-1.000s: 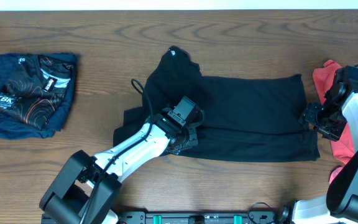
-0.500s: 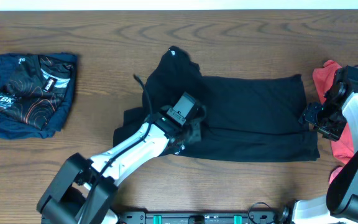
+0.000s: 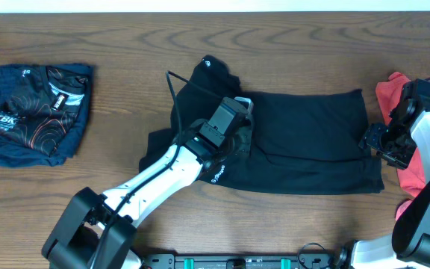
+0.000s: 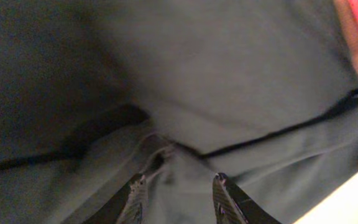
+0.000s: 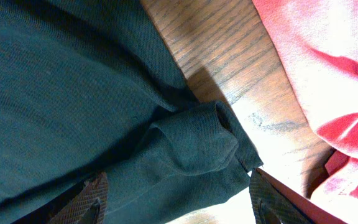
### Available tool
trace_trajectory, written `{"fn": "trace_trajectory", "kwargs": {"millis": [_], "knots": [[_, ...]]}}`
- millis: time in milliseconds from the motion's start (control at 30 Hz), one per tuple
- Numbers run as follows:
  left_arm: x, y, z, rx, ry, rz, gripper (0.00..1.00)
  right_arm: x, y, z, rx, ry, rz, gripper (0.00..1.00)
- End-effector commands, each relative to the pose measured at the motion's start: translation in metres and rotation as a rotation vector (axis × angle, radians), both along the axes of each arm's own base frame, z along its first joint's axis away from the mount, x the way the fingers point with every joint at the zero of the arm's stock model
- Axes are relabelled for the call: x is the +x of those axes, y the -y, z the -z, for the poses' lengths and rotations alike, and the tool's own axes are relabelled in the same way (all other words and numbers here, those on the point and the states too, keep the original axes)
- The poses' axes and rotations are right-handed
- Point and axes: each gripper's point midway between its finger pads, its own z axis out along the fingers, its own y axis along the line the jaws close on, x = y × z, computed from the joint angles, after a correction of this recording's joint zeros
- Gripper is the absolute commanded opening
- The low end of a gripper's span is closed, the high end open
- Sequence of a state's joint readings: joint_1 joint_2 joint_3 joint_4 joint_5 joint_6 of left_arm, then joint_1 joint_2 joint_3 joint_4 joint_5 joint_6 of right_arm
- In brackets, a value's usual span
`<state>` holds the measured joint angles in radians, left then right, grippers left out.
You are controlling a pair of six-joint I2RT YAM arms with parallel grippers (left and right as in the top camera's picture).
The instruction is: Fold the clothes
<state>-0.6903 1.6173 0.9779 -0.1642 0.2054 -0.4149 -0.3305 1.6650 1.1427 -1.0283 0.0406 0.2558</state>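
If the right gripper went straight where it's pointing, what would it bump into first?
The right gripper would most likely meet the black top's rolled corner, lying between its open fingers; depth is unclear.

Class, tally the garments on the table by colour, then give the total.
Black top: 1
Navy shirt: 1
Coral-red shirt: 1, partly hidden
Total: 3

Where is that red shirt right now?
In the overhead view the coral-red shirt lies at the right edge of the table, just right of the black top, partly under the right arm.
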Motion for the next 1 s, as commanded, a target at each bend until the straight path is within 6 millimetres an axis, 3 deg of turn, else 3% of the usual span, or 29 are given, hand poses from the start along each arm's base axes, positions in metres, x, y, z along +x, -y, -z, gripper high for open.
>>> {"fn": "trace_trajectory", "kwargs": {"millis": [0,133,300,400,633,833,967], "knots": [[0.021,-0.04,-0.017,0.098,0.087,-0.085,0.38,0.002,0.002,-0.003,-0.004,0.011,-0.003,0.71],[0.026,-0.104,-0.007,0.22,0.011,-0.231,0.41,0.002,0.002,-0.003,-0.004,0.011,-0.003,0.71],[0.012,-0.172,0.027,0.289,-0.197,-0.433,0.4,0.002,0.001,-0.003,-0.003,0.012,-0.003,0.71],[0.001,-0.186,0.047,0.289,-0.279,-0.456,0.32,0.002,0.001,-0.003,-0.003,0.01,-0.003,0.7],[-0.034,-0.202,0.085,0.357,-0.421,-0.443,0.32,0.0,0.001,-0.003,-0.001,0.003,-0.003,0.68],[-0.073,-0.237,0.111,0.52,-0.506,-0.481,0.33,-0.002,0.0,-0.003,0.001,-0.005,-0.003,0.68],[-0.099,-0.254,0.112,0.566,-0.61,-0.531,0.33,-0.007,0.0,-0.003,0.0,-0.024,-0.003,0.68]]}}
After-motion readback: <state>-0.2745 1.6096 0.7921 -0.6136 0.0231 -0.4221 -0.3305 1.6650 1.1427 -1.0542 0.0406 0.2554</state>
